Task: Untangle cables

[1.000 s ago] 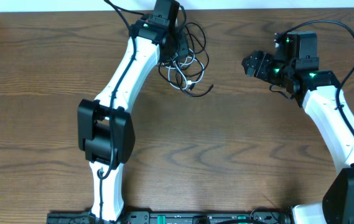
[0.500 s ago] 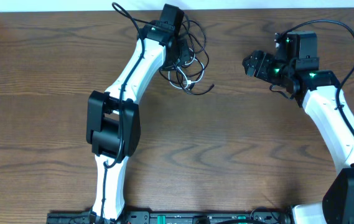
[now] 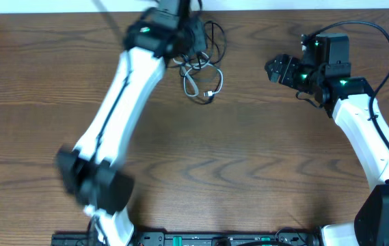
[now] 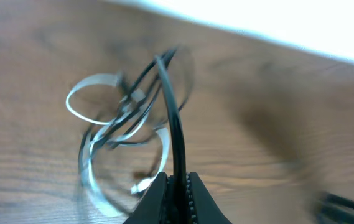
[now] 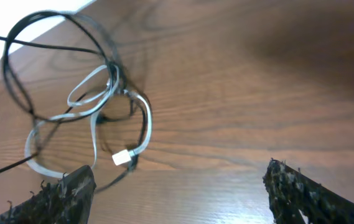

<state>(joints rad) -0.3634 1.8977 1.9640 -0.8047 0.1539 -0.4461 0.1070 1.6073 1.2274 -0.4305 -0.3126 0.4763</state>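
Note:
The black cable [image 3: 215, 37] and the white cable [image 3: 193, 83] lie looped together near the table's far edge. My left gripper [image 3: 189, 42] sits at the tangle's left side, blurred by motion. In the left wrist view it [image 4: 177, 186] is shut on the black cable [image 4: 172, 112], which rises from the jaws to the white loops [image 4: 93, 99]. My right gripper [image 3: 276, 70] is open and empty to the right of the tangle. Its wrist view shows the jaws [image 5: 180, 186] wide apart, with the white cable's plug [image 5: 122, 157] and black loop [image 5: 21, 31] ahead of them.
The white wall strip runs along the table's far edge [image 3: 262, 5], just behind the tangle. Bare wood [image 3: 249, 157] fills the middle and front. The arm bases stand at the front edge [image 3: 180, 239].
My left arm has risen, dragging the black cable. The tangle has shifted and the black tail at its lower right no longer lies there. The right arm has not moved.

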